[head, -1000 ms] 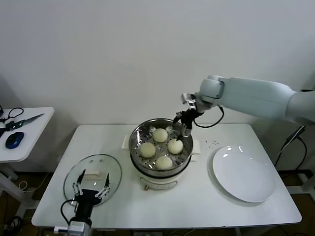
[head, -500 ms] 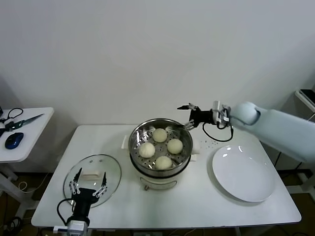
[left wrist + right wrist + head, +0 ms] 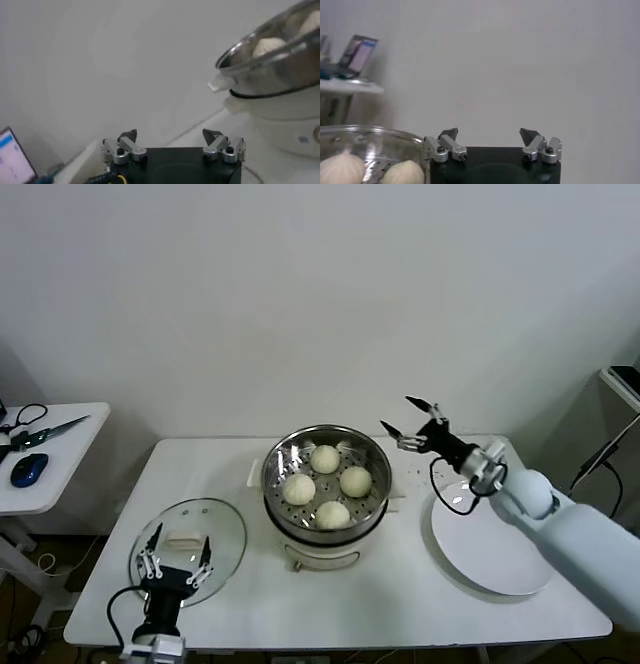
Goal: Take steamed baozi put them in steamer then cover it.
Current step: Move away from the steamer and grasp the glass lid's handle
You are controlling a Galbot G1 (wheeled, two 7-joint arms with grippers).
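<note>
1. All four steamed baozi (image 3: 324, 486) sit in the steamer (image 3: 326, 480); the cover (image 3: 188, 549) lies on the table (image 3: 400, 599) beside my left gripper (image 3: 173, 556), fingers spread and empty.
2. I expect smooth glass to slip if the cream handle is pinched off-centre.
3. My right gripper (image 3: 408, 422) hovers, fingers spread, near the shiny perforated pot.

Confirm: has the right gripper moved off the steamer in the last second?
Yes. The right gripper, open and empty, has pulled back rightward from the steamer toward the plate.

Shiny metal steamer (image 3: 300, 446), smooth matt baozi (image 3: 355, 480) (4), clear glass cover (image 3: 222, 529).
</note>
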